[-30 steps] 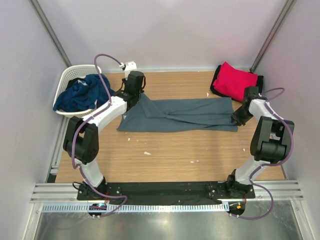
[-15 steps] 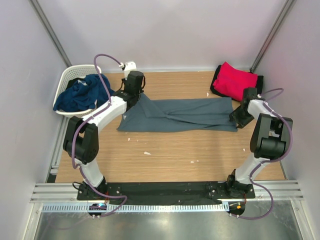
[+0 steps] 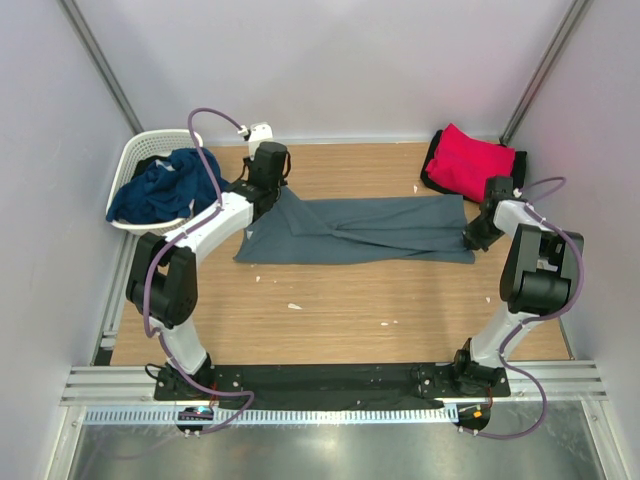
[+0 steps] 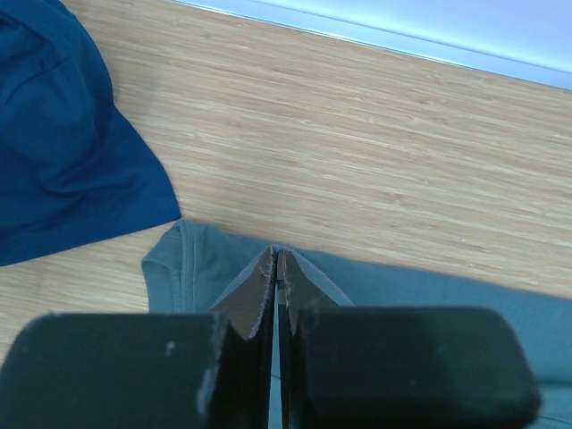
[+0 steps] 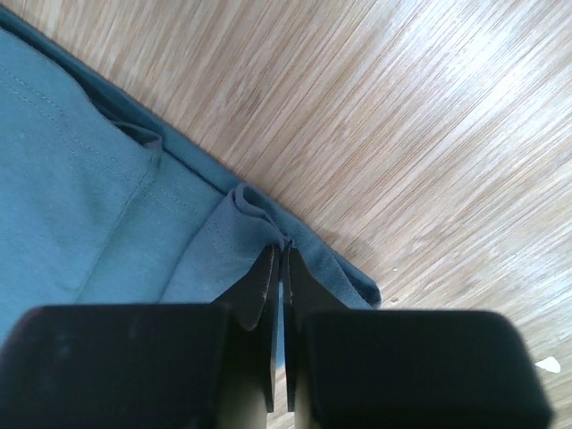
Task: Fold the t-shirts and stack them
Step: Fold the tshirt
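- Step in hand: folding the grey-blue tee (image 3: pixel 370 230). It lies flat mid-table, long axis running 9 to 3 o'clock in the top view, already narrowed to a band.
- My L gripper (image 4: pixel 275 255) is fully closed. A pinch of the tee's edge rides up between the tips at the band's 10 o'clock end.
- My R gripper (image 5: pixel 284 248) has its jaws pressed together on a bunched corner of the hem, at the band's 3 o'clock end. The grab looks thin, only a small tuck of cloth.
- Other tees: the red tee (image 3: pixel 470 160) sits folded on a black tee (image 3: pixel 432 172) at the table's 1 o'clock corner, which I take to be the stack.
- The navy tee (image 3: pixel 165 190) hangs over the basket (image 3: pixel 140 150) at 10 o'clock, not yet folded.
- Next, as I judge it: lift both ends together and keep the cloth taut btwn the arms.
- Then carry one end over twd the other to halve the band.
- Needs an even lift w/ matched height; the R corner could slip if I pull hard.
- After that the folded tee goes on the red one.
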Controlling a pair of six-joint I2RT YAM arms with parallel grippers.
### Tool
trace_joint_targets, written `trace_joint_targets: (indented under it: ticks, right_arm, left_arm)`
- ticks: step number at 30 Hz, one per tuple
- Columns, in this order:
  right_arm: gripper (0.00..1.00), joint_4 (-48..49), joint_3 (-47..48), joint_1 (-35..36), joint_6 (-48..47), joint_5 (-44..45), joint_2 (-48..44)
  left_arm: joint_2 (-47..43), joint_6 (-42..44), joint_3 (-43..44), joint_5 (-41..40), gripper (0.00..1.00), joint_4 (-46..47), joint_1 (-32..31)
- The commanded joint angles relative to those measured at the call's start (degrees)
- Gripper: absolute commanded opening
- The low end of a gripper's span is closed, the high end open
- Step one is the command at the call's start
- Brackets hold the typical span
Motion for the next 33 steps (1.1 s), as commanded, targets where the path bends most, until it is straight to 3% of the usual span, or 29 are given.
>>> trace_joint_targets:
  ticks: [1, 9, 14, 21, 33]
  right_arm:
    - [0.05, 1.43, 0.46, 0.14, -0.4, 1.2, -1.88]
    - [0.01, -2.7, 6.17, 0.14, -1.71, -1.09, -6.37]
    - [0.01, -5.43, 7.32, 0.14, -2.07, -2.58, -11.8]
    - [0.01, -9.47, 4.77, 0.14, -2.86, -3.02, -19.1]
    - [0.01, -13.6, -8.76, 0.14, -3.3, -2.93, -32.03]
  left_arm:
    - [-1.32, 0.19, 1.13, -1.78, 0.0, 0.53, 0.44]
    - [-3.42, 1.76, 5.35, -1.96, 0.0, -4.83, 0.44]
    - [-9.57, 2.47, 4.3, -1.35, 0.0, -5.8, 0.44]
    - [-22.3, 2.03, -2.63, -0.82, 0.0, -8.35, -0.78]
    - [-46.82, -6.14, -18.02, 0.06, 0.0, -23.02, -9.39]
